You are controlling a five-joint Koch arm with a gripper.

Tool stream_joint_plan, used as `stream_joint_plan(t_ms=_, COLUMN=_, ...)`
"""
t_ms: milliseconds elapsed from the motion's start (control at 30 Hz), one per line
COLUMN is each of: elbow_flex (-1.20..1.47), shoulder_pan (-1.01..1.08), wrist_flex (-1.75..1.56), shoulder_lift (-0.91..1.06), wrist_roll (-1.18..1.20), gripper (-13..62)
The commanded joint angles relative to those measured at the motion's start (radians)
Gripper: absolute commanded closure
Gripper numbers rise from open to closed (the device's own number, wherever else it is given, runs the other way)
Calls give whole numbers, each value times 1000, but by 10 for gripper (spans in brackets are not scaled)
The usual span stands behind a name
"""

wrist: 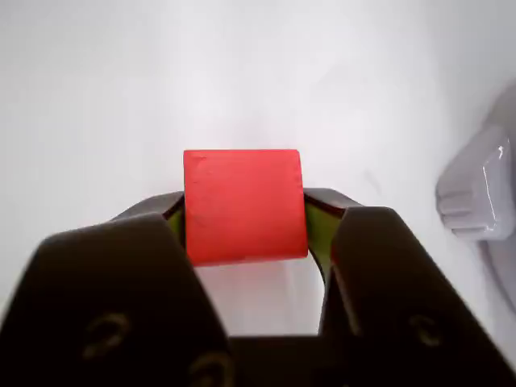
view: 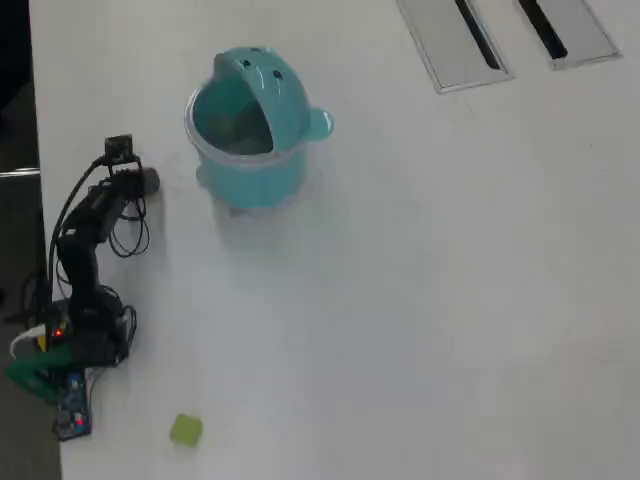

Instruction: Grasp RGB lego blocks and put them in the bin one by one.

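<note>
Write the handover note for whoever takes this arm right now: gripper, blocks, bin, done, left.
Gripper: shut on the red block, held between the two jaws in the wrist view.
Bin: teal, upright on the white table, mouth open, to the right of the arm in the overhead view.
Yellow-green block: lying on the table near the arm's base, untouched.
Blue block: not visible in either view; whether it is already in the bin cannot be told.
Left: carry the red block over the bin and drop it, then fetch the yellow-green block.
</note>
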Motion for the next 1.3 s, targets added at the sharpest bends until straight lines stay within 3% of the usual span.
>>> stream_joint_plan(t_ms=0, elbow_flex=-97, shoulder_pan=-2, wrist_flex=-40, shoulder_lift=69, wrist_roll=8, gripper=300)
stream_joint_plan(t_ms=133, elbow_flex=-97, shoulder_pan=-3, wrist_flex=-5, shoulder_lift=169, wrist_roll=9, gripper=344)
stream_joint_plan(t_ms=400, elbow_flex=-144, shoulder_pan=-17, wrist_flex=78, shoulder_lift=319, wrist_roll=34, gripper=345)
stream_joint_plan(t_ms=533, elbow_flex=-293, shoulder_pan=-17, wrist_flex=147, shoulder_lift=411, wrist_roll=69, gripper=345)
stream_joint_plan(t_ms=900, elbow_flex=-706, shoulder_pan=176, wrist_flex=380, shoulder_lift=423, wrist_roll=-35, gripper=344)
stream_joint_plan(t_ms=1267, elbow_flex=-779, shoulder_pan=377, wrist_flex=337, shoulder_lift=419, wrist_roll=-35, gripper=344)
